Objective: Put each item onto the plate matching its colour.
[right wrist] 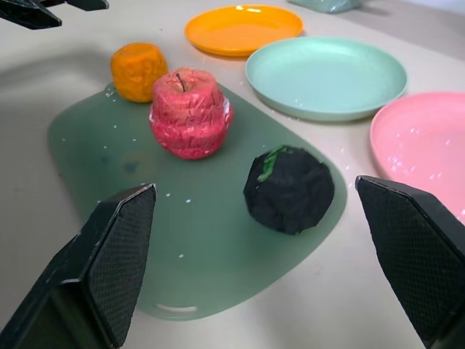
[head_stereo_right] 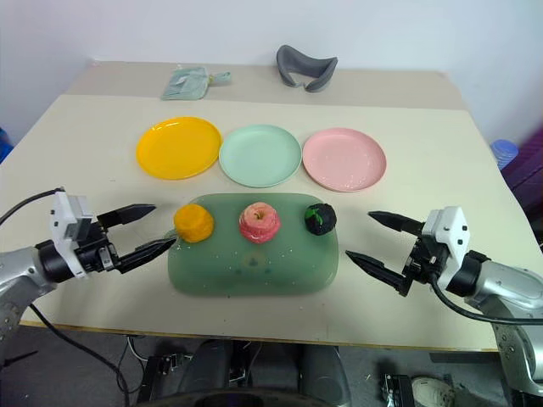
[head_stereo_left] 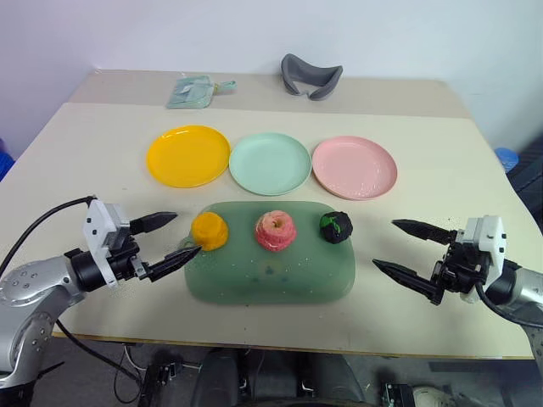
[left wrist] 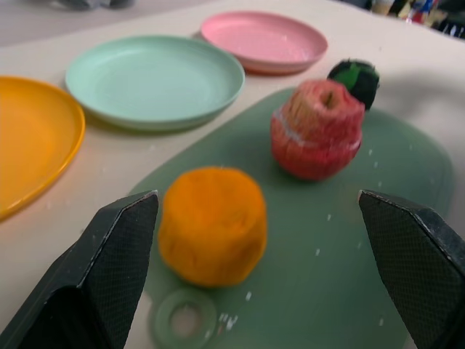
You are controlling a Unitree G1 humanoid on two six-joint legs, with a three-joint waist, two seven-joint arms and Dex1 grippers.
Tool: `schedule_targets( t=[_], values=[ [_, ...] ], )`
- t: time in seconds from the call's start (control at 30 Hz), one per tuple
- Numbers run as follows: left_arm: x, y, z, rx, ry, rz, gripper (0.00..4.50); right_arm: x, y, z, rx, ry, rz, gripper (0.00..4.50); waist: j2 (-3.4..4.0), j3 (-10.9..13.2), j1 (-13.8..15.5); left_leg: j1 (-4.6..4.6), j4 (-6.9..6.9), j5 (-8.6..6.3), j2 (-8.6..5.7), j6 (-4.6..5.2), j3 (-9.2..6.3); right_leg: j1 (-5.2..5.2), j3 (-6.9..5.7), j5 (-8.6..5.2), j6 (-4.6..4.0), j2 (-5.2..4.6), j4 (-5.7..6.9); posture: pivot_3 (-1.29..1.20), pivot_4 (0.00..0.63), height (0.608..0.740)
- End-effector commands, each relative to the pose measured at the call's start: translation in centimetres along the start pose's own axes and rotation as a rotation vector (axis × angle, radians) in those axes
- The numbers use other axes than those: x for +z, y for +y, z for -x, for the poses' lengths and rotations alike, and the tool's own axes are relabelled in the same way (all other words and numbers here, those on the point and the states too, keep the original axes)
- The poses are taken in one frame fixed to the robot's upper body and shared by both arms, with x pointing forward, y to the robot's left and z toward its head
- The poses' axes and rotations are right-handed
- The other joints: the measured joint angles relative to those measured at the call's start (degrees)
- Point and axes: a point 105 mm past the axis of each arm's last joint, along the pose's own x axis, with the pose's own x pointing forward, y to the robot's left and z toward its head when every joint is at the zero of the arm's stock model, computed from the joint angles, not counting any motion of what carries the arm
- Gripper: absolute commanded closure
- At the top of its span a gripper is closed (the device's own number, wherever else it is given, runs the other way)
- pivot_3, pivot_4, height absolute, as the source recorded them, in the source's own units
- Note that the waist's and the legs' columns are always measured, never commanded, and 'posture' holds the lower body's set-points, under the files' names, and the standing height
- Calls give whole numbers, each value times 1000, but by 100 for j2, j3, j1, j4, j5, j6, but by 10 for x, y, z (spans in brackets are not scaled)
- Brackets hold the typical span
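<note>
Left gripper spread wide, empty, one tip just beside the orange lump. Orange lump, red apple and dark lump sit in a row on the green mat, plates beyond. All look light, soft and crinkly; take each across its middle. Right gripper also wide, empty, apart from the mat.

I had bright, even light from overhead; the counter showed only soft, short shadows. Faint glare sat on the pink plate and the mat. In the left wrist view the orange lump looked blurred, as did the pincer fingers up close.
</note>
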Motion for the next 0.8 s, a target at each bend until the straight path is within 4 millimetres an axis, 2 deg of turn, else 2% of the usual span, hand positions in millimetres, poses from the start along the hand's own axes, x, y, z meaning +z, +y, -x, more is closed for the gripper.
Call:
schedule_targets(
  t=[0.03, 0.5, 0.63, 0.8],
  values=[
    [5, 3, 7, 6, -4, -42, 0, 5, 0, -3, 13, -15, 39, 26, 0, 0, 3, 0, 0, 0, 0, 0, 0, 0, 0, 0, 0, 0, 0, 0, 150, 740],
    [0, 10, -2, 46, -35, -67, 0, 11, 7, -25, 76, -76, 52, 26, -1, -1, 0, 0, 1, 0, 0, 0, 1, 0, 0, 0, 0, -1, 1, 0, 150, 740],
    [-1, 11, -8, 80, -51, -84, 0, 19, 9, -36, 131, -93, 96, 26, 0, -1, -10, 0, 0, 0, 0, 0, 1, 0, 0, 0, 0, 0, 1, 0, 150, 740],
    [-6, 11, -23, 78, -10, -37, 0, 33, 17, -61, 286, -105, 175, 26, 0, -1, -3, 1, 3, 1, 1, 0, 2, 0, 0, 1, 0, 1, 4, 0, 150, 740]
  ],
)
